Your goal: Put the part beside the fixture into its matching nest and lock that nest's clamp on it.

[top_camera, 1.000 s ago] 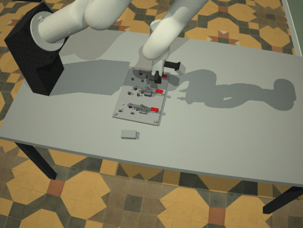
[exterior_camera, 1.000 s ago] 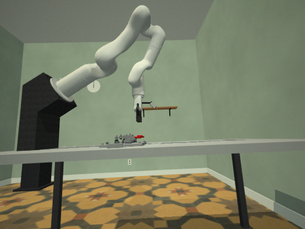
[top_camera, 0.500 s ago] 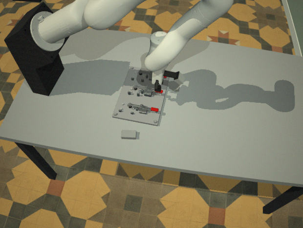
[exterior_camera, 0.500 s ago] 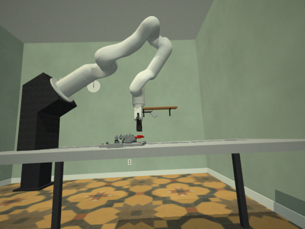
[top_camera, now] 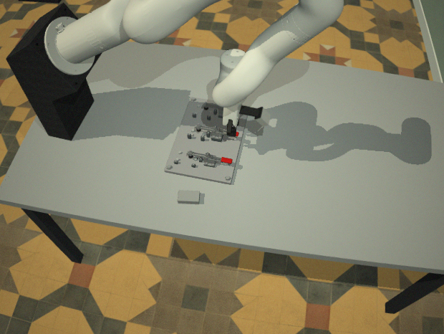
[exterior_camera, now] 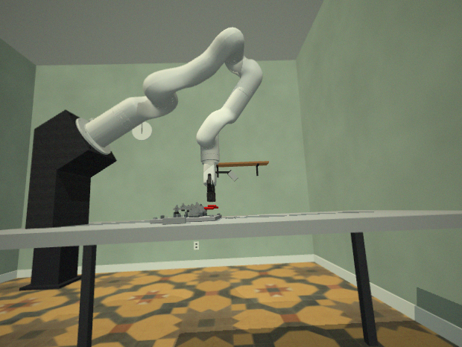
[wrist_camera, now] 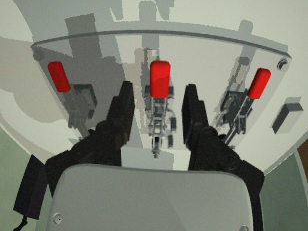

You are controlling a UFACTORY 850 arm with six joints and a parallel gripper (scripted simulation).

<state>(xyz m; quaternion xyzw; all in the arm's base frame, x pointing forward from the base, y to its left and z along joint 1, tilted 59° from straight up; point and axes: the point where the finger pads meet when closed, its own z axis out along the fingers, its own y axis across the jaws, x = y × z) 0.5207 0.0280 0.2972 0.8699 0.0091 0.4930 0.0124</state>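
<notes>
The grey block part (top_camera: 188, 196) lies flat on the table in front of the fixture plate (top_camera: 204, 148); the wrist view shows it at the right (wrist_camera: 287, 114). The plate carries three toggle clamps with red handles. The front handle (top_camera: 226, 160) and the middle handle (top_camera: 236, 133) are visible, while the arm hides the far one. In the wrist view the handles stand left (wrist_camera: 59, 77), middle (wrist_camera: 159, 78) and right (wrist_camera: 259, 83). My gripper (top_camera: 231, 128) hangs just above the middle handle, pointing down, with its fingers half open and empty either side of that handle's line. It stands clear above the clamps (exterior_camera: 211, 196).
The black robot pedestal (top_camera: 50, 75) stands at the table's far left corner. Small rest pads and blocks (top_camera: 190, 135) stick up from the plate on the left of the clamps. The table's near edge runs a little in front of the part.
</notes>
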